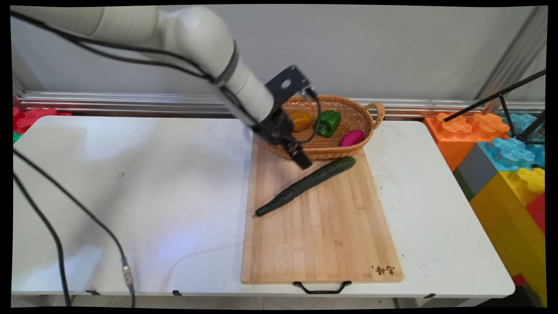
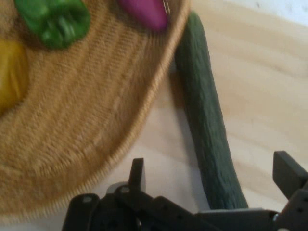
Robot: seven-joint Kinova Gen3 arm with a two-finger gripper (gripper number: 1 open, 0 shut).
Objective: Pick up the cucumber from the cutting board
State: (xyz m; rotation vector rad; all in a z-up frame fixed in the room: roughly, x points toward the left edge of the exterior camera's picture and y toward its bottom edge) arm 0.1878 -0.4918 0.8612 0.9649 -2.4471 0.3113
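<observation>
My gripper (image 1: 301,158) hangs low over the far end of a wooden cutting board (image 1: 322,235), just in front of a wicker basket (image 1: 335,151). A long dark green cucumber (image 1: 305,185) lies diagonally on the board, its upper end touching the basket. In the hand view my gripper (image 2: 214,175) is open, and the cucumber (image 2: 204,115) runs up between the two fingers beside the basket (image 2: 96,120). Inside the basket lie a green pepper (image 1: 328,123) (image 2: 55,19), a yellow pepper (image 1: 301,121) (image 2: 9,77) and a purple eggplant (image 1: 352,138) (image 2: 144,12).
Large orange, blue and yellow toy blocks (image 1: 505,157) stand off the table's right end, with a black tripod leg (image 1: 497,93) above them. Black cables (image 1: 56,235) hang over the table's left side. The board's black handle (image 1: 321,288) sticks out at the near edge.
</observation>
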